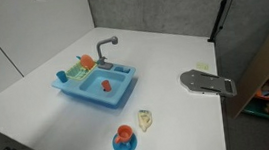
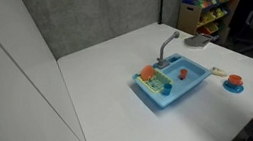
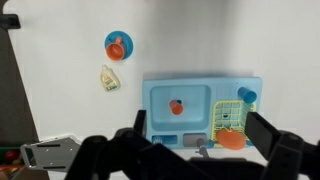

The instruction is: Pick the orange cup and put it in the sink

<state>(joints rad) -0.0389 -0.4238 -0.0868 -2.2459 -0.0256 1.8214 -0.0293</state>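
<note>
gripper [image 3: 196,128] wide open and empty, high above table, off to the side of sink [image 3: 200,80]

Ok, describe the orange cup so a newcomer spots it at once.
On the white table stands a light-blue toy sink with a grey faucet. The orange cup sits alone inside its basin. The reddish-orange cup out on the table rests on a blue saucer; this one has none.
</note>
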